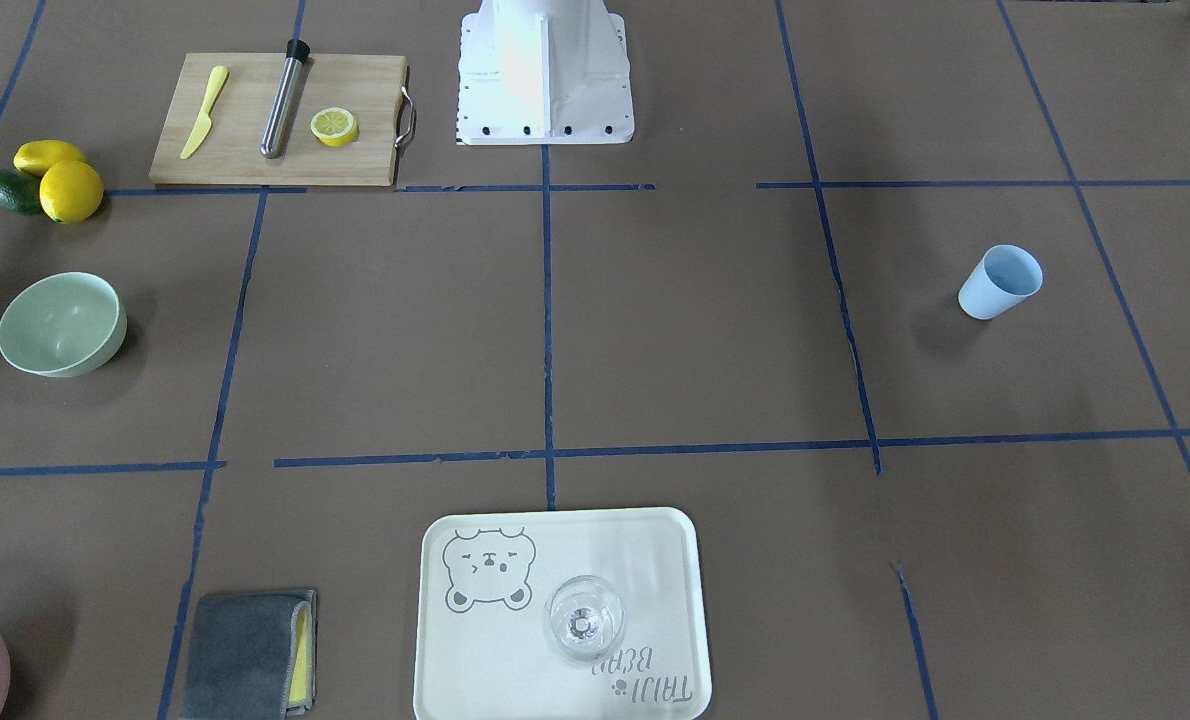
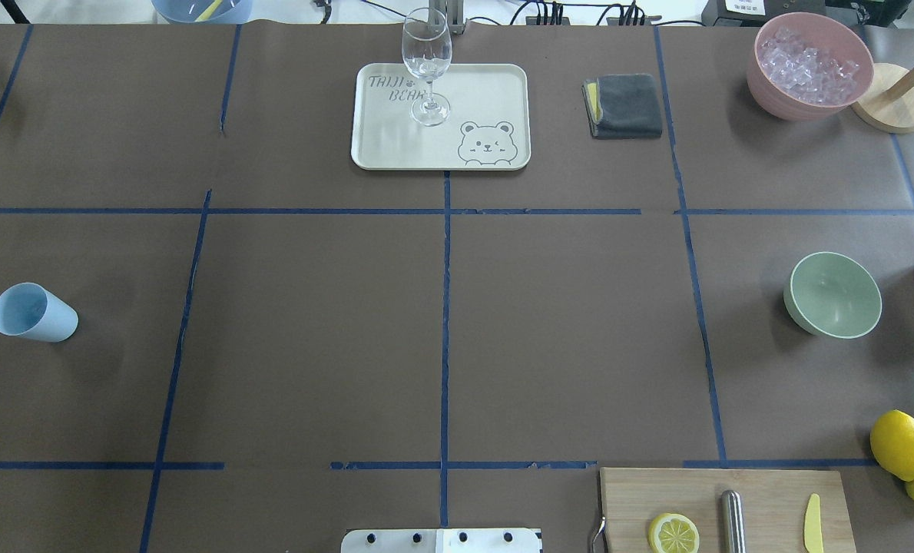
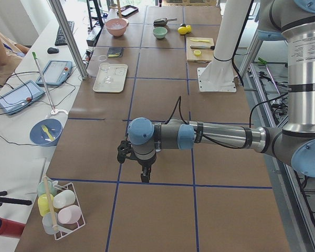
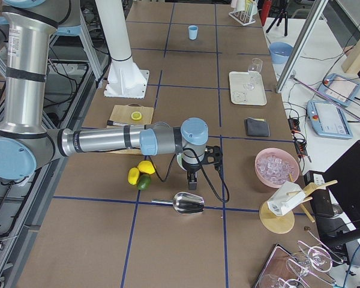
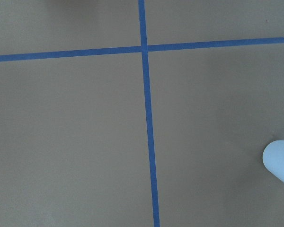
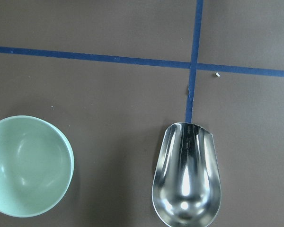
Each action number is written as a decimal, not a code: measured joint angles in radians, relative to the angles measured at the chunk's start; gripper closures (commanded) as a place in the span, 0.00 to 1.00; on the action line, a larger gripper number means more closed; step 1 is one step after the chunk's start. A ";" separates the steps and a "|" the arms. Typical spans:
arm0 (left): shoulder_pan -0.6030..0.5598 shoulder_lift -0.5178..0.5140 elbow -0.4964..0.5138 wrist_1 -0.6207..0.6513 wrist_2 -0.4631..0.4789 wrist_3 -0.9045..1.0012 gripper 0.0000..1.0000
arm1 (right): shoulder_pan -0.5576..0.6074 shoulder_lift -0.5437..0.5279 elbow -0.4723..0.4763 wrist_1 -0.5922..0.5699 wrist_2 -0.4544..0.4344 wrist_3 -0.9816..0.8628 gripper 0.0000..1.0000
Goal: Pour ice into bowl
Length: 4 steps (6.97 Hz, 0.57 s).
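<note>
Neither hand shows in the front-facing view. You see the bowl (image 1: 60, 322) empty near its left edge, well apart from the light blue cup (image 1: 1000, 282).

Overhead, the bowl sits on the right half, so your right arm is the nearer one. The tray (image 2: 365, 153) reads "TAIJI BEAR".

From the left end, the left hand (image 3: 142, 170) hangs over bare desk (image 3: 163, 210), far from the bowl. You cannot tell whether it is open.

From the right end, the right hand (image 4: 192, 180) hangs high above the steel scoop (image 4: 189, 203), its grip equally unreadable. The pink container (image 4: 259, 174) of cubes is near.

The left wrist view gives only tape and the cup's edge.

In the right wrist view the bowl lies left of the scoop, close but apart. The scoop's long axis runs up the frame, mouth toward the tape cross, and it is empty. No loose ice shows, so expect to take the scoop first.
</note>
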 measured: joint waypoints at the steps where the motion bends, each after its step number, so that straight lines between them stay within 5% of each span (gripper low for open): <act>1: 0.000 -0.005 0.003 -0.009 -0.002 -0.002 0.00 | 0.000 -0.002 0.005 0.003 -0.011 0.003 0.00; 4: -0.001 -0.013 0.018 -0.035 -0.008 -0.004 0.00 | -0.001 -0.007 0.021 0.006 -0.011 0.006 0.00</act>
